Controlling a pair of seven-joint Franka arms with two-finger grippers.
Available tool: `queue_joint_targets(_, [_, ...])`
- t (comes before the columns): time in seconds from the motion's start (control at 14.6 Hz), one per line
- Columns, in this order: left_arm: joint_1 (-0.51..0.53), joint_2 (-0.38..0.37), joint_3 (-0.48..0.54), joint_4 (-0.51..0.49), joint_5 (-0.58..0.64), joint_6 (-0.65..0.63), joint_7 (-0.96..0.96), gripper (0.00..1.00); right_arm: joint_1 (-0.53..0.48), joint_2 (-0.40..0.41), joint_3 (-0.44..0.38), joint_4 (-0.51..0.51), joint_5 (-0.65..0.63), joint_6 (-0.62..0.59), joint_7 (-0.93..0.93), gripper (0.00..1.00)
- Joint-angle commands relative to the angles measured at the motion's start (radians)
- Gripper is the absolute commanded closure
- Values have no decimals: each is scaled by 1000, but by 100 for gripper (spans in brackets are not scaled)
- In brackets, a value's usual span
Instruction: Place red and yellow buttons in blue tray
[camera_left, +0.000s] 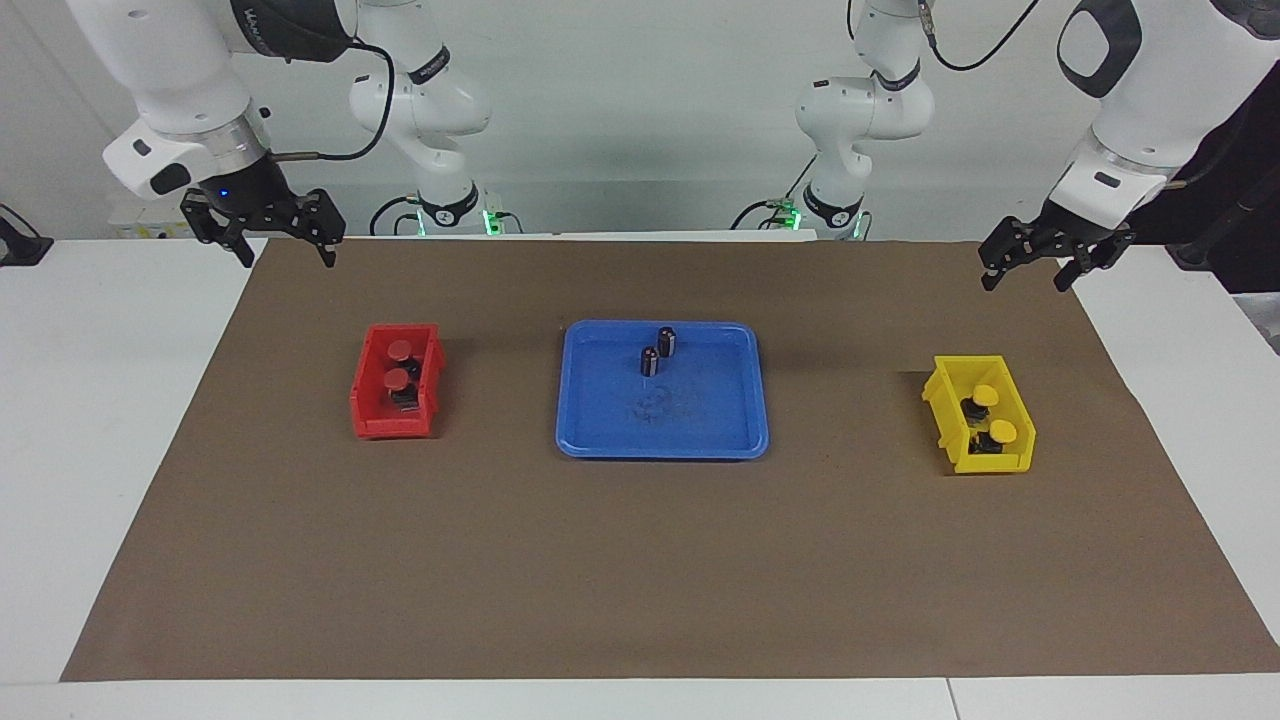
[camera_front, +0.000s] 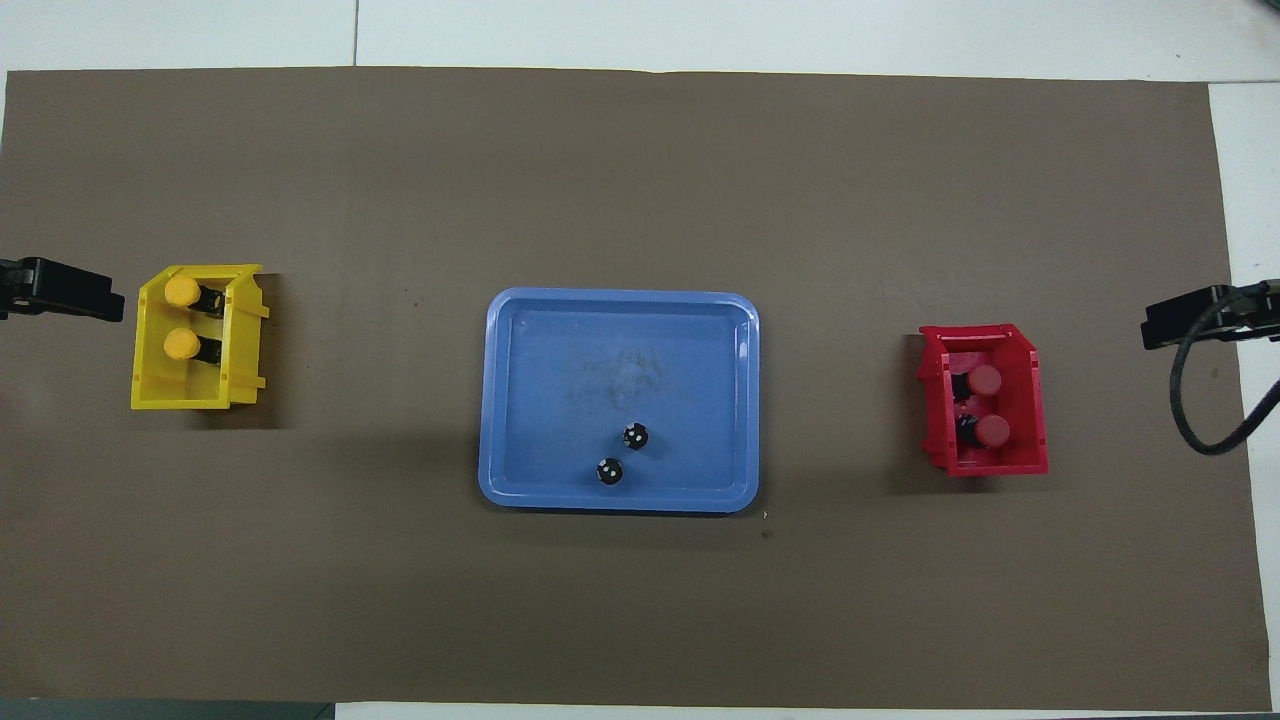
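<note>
Buttons are sitting in end bins: red buttons (camera_left: 400, 365) in the red bin (camera_left: 372, 400) below the wide-open right gripper (camera_left: 268, 235), yellow buttons (camera_left: 993, 415) in the yellow bin (camera_left: 945, 400) below the wide-open left gripper (camera_left: 1040, 262), both well apart from the blue tray (camera_left: 600, 420).

A robotics lab, set up as a test bench. Shown by two white Franka arms bolted at the 12 o'clock edge of a white table (camera_left: 90, 420), cables looping from their joints, green status lights glowing at the bases. Bare pale wall at 12 o'clock, no furniture, no household clutter. Brown paper mat (camera_left: 640, 560) laid flat over the tabletop as a marked work area. Sparse, staged props only: blue tray (camera_left: 600, 440) at centre, small red bin (camera_left: 372, 425) toward 9 o'clock, small yellow bin (camera_left: 975, 463) toward 3 o'clock in the facing view. Evenly spaced, deliberately arranged, as for a repeatable trial.
</note>
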Motion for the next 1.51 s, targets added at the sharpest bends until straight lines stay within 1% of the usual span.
queue_joint_targets(0.0, [6, -27, -2, -29, 20, 6, 21, 0, -2, -15, 3, -13, 19, 4, 3, 0])
queue_joint_targets(0.21, [37, -28, -2, -35, 22, 6, 50, 0, 1, -16, 3, -14, 18, 4, 8, 0])
queue_joint_targets(0.62, [51, -28, 0, -35, 34, -12, 52, 0, 2, -22, 3, -22, 19, -19, 3, 0])
queue_joint_targets(0.75, [54, -30, 0, -41, 34, -2, 53, 0, 5, -18, 6, -20, 21, -3, 5, 0])
queue_joint_targets(0.89, [80, -42, -2, -58, 34, 0, 58, 0, 35, -18, 8, -25, 47, 19, 20, 0])
queue_joint_targets(0.96, [80, -42, -2, -58, 34, 6, 56, 0, 38, -22, 9, -48, 47, 42, 37, 0])
queue_joint_targets(1.03, [80, -42, -2, -60, 34, 17, 58, 0, 57, -38, 9, -107, 48, 107, 57, 0])
queue_joint_targets(1.17, [74, -41, -2, -60, 34, 31, 58, 0, 103, -83, 9, -293, 50, 293, 123, 0])
queue_joint_targets(1.24, [72, -41, -2, -61, 36, 29, 58, 0, 110, -84, 9, -365, 50, 366, 141, 0])
queue_joint_targets(1.3, [71, -39, -6, -57, 34, 25, 56, 0, 110, -73, 9, -402, 50, 413, 141, 0])
queue_joint_targets(1.37, [71, -38, -11, -58, 36, 31, 52, 0, 102, -50, 9, -416, 50, 430, 140, 1])
queue_joint_targets(1.44, [72, -38, -12, -54, 36, 20, 53, 0, 95, -30, 8, -421, 50, 436, 134, 6])
